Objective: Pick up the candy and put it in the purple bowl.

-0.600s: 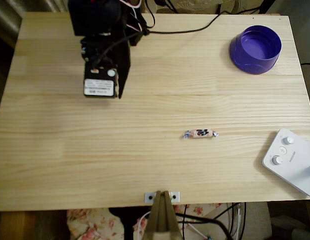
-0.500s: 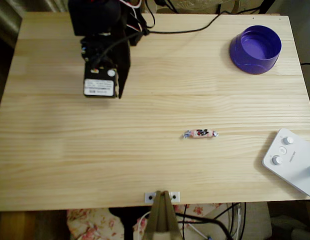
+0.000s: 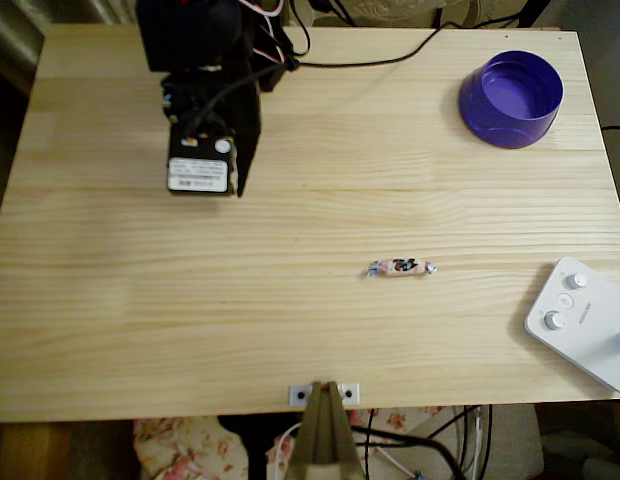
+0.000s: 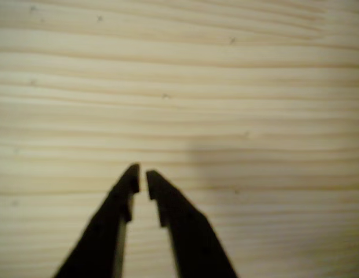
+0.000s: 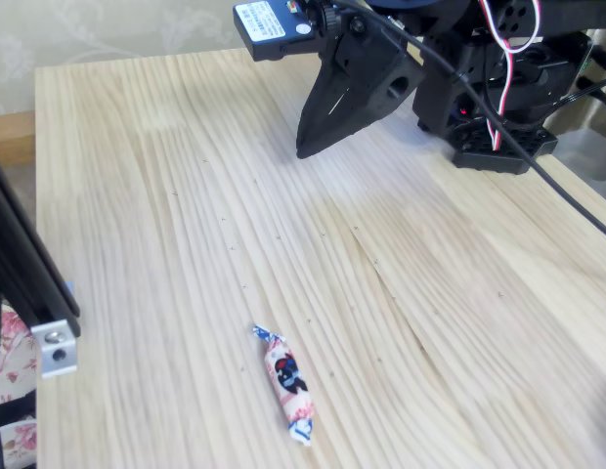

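While it lies flat on the bench (image 3: 290,330), candy (image 3: 401,268): well apart from the gripper (image 4: 141,175), lower right of it in the overhead view.
Purple bowl (image 3: 511,99): far right of gripper.
Gripper: nearly closed, only a slit between its tips, holding nothing, above bare wood.
White device (image 3: 585,322): bench's right edge.

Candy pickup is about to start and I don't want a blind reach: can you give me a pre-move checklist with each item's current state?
1. Candy lies free on the table, nothing touching it: ok.
2. Gripper is empty: ok.
3. Gripper opened enough for the candy: not ok, the tips are nearly together.
4. Gripper positioned over the candy: not ok, it hangs far off near the arm's base.
5. Purple bowl is upright and empty: ok.
6. White device sits apart from the candy: ok.
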